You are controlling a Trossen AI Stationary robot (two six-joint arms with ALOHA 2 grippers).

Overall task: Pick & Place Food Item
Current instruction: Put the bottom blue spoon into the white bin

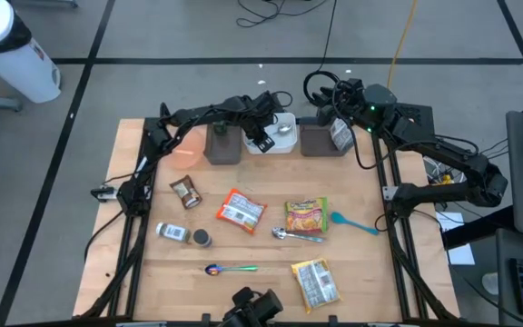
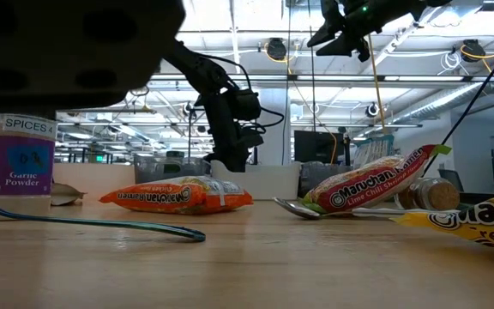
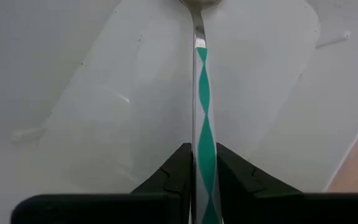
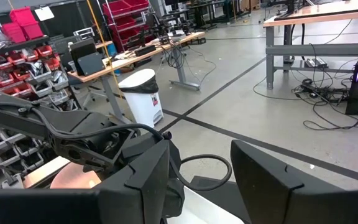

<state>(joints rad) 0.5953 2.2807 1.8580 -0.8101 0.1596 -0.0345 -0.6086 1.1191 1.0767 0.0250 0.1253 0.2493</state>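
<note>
Left gripper (image 3: 205,180) nearly closed, pinching green-striped spoon (image 3: 202,106) handle; spoon bowl down in white bin (image 1: 278,145). Right gripper (image 4: 197,180) partly open, holding nothing, raised above the table's far edge.

Count on my table (image 1: 361,291): three ramen packets — orange (image 1: 241,211), yellow-green (image 1: 306,216), yellow (image 1: 316,282). One small brown packet (image 1: 186,192). Two jars. Four spoons: blue (image 1: 354,222), metal (image 1: 296,235), one with a green handle (image 1: 231,269), and a green-striped one (image 3: 204,118) in my left claw (image 3: 202,163). Three bins: two grey (image 1: 222,143) (image 1: 323,139), one white (image 1: 275,136).
</note>
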